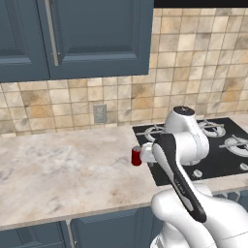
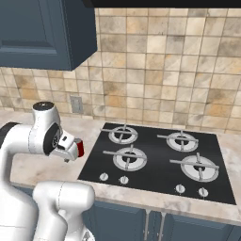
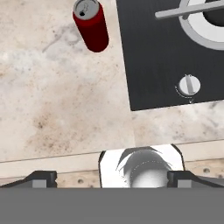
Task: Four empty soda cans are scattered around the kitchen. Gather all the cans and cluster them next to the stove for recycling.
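- The fingers [image 3: 112, 178] sit at the bottom of the hand view, one dark tip low left and one low right, spread as wide as they go with nothing between them.
- They hang above the front edge of the desk, where a pale wooden strip runs across the lower part of the hand view; the beige marbled stone desk [image 3: 57, 100] fills the left and middle of that view.
- The small bright red soda can with a silvery top [image 3: 92, 25] stands upright in the upper left of the hand view, well apart from the fingers and just beside the left edge of the flat black glass stove [image 3: 153, 57].
- In the left base view the red can [image 1: 136, 156] shows at centre, partly behind the white arm; in the right base view it [image 2: 80, 148] peeks out at left, next to the stove [image 2: 155, 164].
- Risk, as I judge it: this can already stands by the stove, so a low sweep of the open fingers or the wrist could knock it over and roll it off.
- A small white-grey round knob [image 3: 189, 85] sits at right of centre in the hand view; a drop to that side could catch it or the grey burner ring [image 3: 205, 26] at upper right.
- Open room lies on the bare desk [image 1: 63, 169] toward the left of the left base view; the front edge below the fingers is the drop-off to mind.
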Controlling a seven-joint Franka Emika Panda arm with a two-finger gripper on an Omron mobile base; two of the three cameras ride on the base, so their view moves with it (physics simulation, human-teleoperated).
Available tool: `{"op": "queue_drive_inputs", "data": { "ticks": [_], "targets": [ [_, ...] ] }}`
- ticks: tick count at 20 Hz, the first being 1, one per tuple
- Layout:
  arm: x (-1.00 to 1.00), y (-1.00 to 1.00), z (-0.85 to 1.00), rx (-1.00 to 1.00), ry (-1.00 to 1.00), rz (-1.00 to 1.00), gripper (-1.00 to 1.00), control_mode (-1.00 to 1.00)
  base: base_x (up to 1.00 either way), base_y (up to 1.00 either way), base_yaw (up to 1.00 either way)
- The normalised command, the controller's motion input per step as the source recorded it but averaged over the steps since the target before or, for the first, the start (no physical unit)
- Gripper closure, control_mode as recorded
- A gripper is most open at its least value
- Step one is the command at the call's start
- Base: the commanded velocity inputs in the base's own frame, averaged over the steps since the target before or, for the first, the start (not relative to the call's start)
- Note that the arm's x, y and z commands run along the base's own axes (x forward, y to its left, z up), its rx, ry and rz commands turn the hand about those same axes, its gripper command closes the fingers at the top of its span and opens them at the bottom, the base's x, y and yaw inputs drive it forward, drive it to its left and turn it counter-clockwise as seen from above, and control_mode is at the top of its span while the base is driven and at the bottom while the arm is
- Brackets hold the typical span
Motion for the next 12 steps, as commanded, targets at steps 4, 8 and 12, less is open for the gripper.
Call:
{"op": "queue_drive_inputs", "data": {
  "ticks": [4, 8, 12],
  "targets": [
    [0.00, 0.04, 0.00, 0.00, 0.01, 0.00, -1.00, -1.00, 0.00, 0.00, 0.00],
    [0.00, 0.00, 0.00, 0.00, 0.00, 0.00, -1.00, -1.00, 0.00, 0.00, 0.00],
    [0.00, 0.00, 0.00, 0.00, 0.00, 0.00, -1.00, 1.00, -0.04, 0.10, 0.00]
  ]
}}
